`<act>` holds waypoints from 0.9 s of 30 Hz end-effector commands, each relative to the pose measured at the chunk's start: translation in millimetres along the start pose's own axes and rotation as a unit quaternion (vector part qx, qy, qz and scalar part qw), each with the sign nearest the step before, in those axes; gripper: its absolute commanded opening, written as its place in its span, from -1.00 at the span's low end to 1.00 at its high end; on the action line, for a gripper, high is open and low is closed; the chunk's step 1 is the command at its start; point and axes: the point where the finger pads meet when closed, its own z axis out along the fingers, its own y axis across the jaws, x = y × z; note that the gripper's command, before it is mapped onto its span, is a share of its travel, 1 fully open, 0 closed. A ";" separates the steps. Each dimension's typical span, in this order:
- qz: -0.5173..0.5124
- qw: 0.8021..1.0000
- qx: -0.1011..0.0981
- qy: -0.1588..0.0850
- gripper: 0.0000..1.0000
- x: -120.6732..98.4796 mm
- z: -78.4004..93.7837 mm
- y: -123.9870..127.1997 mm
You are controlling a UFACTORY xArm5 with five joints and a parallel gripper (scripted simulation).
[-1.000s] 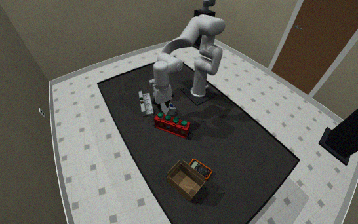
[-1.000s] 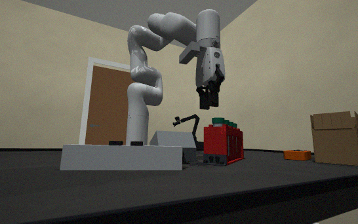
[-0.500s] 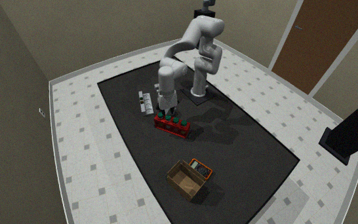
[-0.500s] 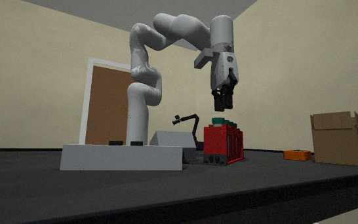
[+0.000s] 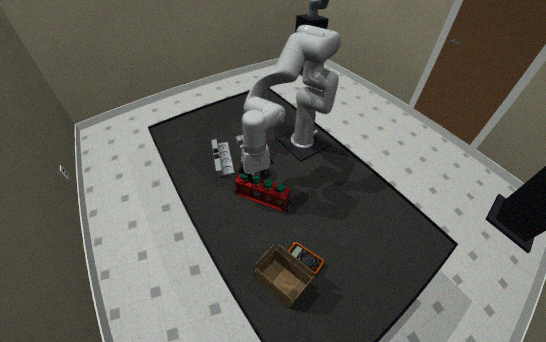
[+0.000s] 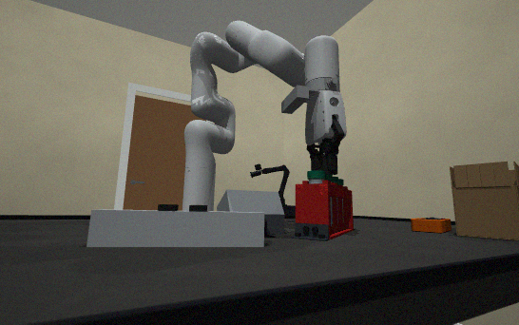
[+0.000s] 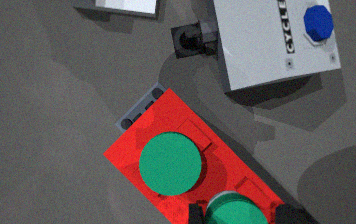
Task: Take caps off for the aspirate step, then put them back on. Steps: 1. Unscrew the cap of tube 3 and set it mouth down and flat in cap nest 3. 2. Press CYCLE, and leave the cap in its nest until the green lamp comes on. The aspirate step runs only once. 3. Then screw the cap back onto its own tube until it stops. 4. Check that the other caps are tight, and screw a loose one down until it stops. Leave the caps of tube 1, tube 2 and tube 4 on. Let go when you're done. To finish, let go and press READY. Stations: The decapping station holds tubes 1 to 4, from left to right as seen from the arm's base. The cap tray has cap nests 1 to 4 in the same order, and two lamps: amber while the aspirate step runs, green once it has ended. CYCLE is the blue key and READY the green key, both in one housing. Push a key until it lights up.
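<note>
gripper (image 6: 324, 167) | jaws half spread around green cap (image 7: 236, 210), not clamped | red station (image 6: 323, 209)

1. You've got an open cardboard box (image 5: 283, 274) on the dark mat (image 5: 380, 240).
2. Orange multimeter (image 5: 306, 256) touches the box's far side.
3. Brown door (image 5: 482, 60) at back right.
4. Black stand (image 5: 520, 212) on the tiled floor (image 5: 125, 240).

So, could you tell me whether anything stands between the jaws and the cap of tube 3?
Nothing visible does. The gripper hangs directly over the cap of tube 3, with one of the jaws on either side of it. The neighbouring cap stands apart, outside the jaws.
</note>
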 end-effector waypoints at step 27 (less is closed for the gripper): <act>0.000 1.000 0.002 -0.001 -0.08 -0.9 9.2 -1.3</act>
